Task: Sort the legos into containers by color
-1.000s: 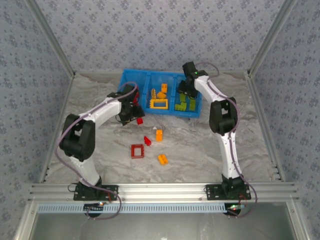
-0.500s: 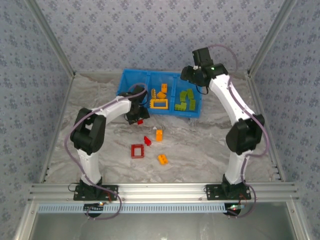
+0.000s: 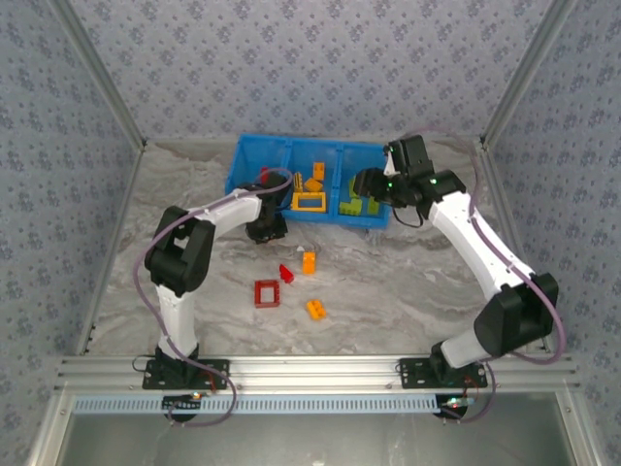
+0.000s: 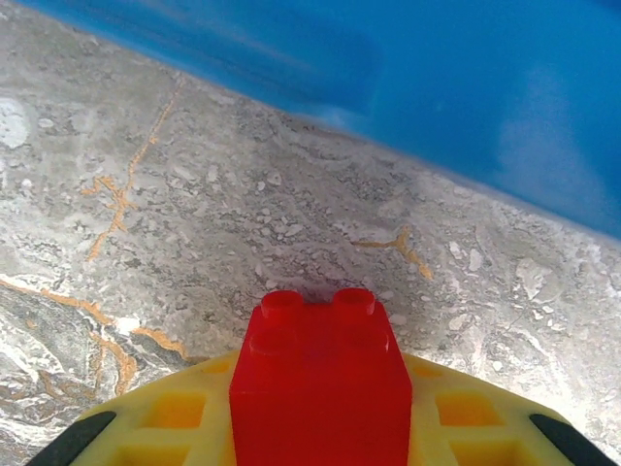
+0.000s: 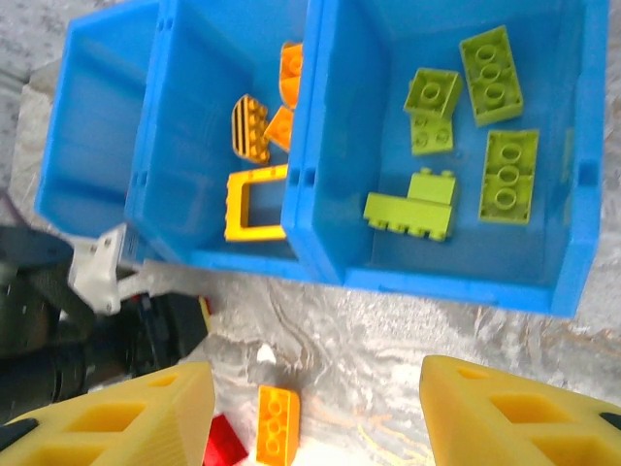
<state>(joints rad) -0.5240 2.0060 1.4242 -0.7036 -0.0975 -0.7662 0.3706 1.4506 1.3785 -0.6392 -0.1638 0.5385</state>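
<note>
Marble table (image 4: 194, 194): left gripper (image 3: 269, 230) clamps 1 red brick (image 4: 320, 379) beside the bin (image 4: 466, 87), likely for loading; right gripper (image 5: 315, 413) gapes wide, empty.

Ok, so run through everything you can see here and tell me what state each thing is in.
Left fingers: closed on a red brick.
Right fingers: open, holding nothing.
Blue bin: open-topped; yellow pieces in the middle section, green pieces in the right.
Red frame: flat on the table, unsorted.
Yellow frame: lying in the middle section.
</note>
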